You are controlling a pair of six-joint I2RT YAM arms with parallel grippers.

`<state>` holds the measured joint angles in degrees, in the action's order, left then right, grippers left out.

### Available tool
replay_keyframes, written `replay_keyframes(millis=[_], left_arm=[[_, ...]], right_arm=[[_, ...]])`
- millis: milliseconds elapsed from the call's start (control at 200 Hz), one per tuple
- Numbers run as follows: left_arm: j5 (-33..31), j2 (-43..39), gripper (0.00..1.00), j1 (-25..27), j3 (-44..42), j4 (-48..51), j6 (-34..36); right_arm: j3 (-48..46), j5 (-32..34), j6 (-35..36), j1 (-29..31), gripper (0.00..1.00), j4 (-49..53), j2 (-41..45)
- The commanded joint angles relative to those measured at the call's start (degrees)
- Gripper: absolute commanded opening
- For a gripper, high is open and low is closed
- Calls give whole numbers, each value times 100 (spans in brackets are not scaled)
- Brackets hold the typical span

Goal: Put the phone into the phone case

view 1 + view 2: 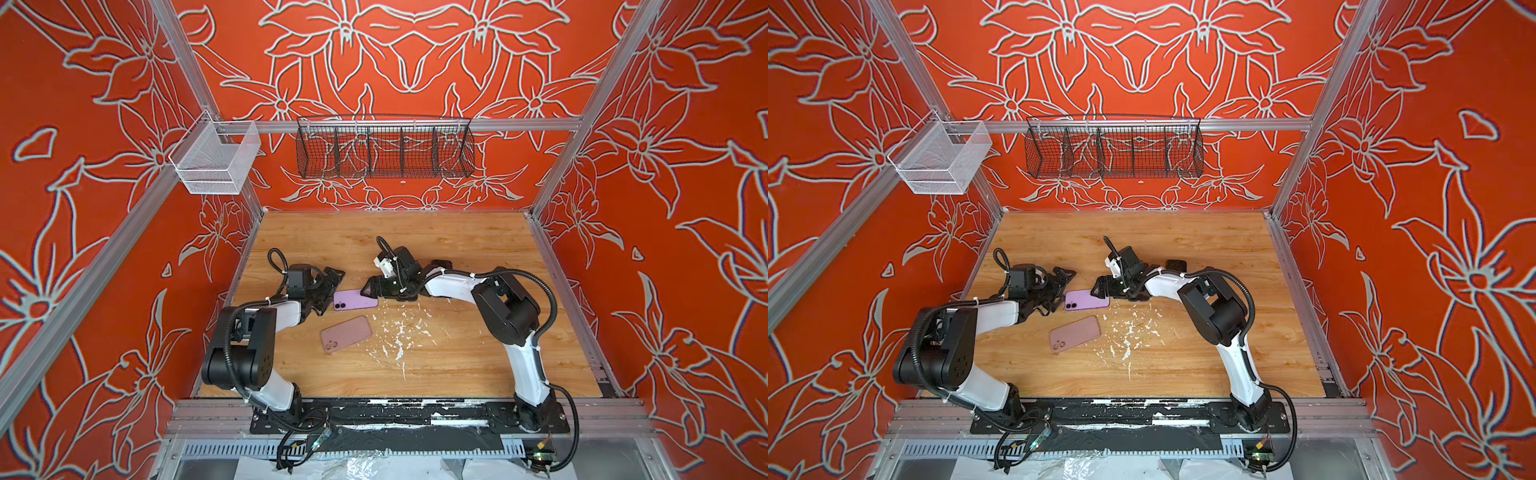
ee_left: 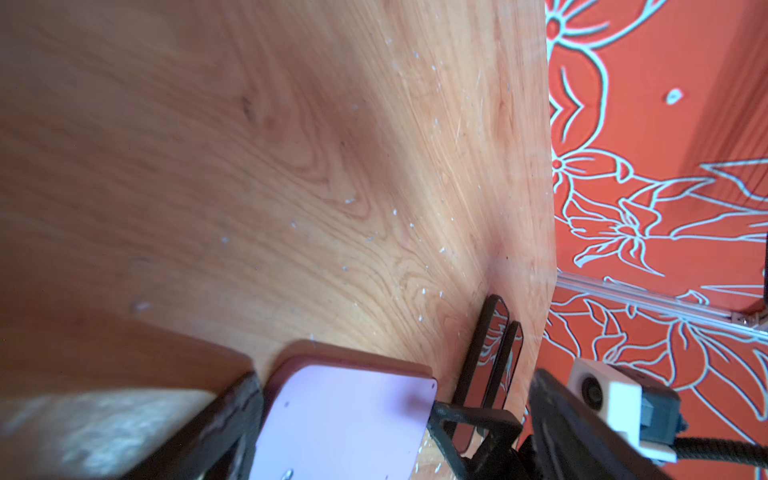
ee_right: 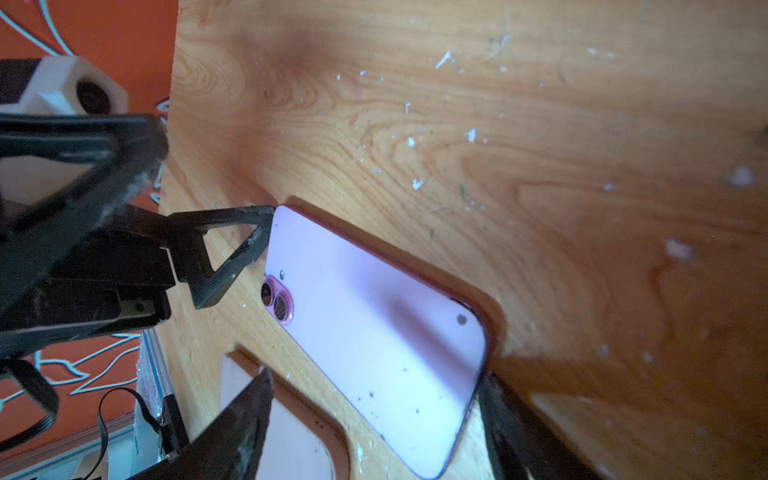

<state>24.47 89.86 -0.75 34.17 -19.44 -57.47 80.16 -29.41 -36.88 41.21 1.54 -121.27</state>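
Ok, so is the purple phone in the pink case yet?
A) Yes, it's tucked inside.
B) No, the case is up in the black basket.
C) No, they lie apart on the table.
C: the purple phone and the pink case lie separately on the table, with a strip of bare wood between them.

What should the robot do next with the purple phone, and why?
Probably close the right gripper on the phone. Its open jaws stand on both sides of one end of the phone, and the phone lies on the table, apart from the pink case.
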Motion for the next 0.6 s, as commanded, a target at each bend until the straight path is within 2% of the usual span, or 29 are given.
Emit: replay_keyframes(millis=[0, 90, 250, 405, 475, 595], left_arm=[[531, 23, 98, 172, 39, 742, 149], [249, -279, 98, 172, 248, 1495, 375], [-262, -795, 98, 172, 1107, 3513, 937], [-295, -494, 98, 172, 2335, 5610, 2034], [-185, -309, 98, 172, 2577, 6092, 2437], [80, -118, 98, 157, 2566, 6172, 2871]], right_arm=[[-62, -85, -129, 126, 79, -75, 307], [-87, 20, -143, 102, 79, 95, 438], [-149, 83, -175, 3, 79, 445, 707], [97, 45, -105, -17, 79, 952, 752], [307, 27, 0, -17, 79, 1307, 666], [532, 50, 69, -17, 79, 1732, 535]])
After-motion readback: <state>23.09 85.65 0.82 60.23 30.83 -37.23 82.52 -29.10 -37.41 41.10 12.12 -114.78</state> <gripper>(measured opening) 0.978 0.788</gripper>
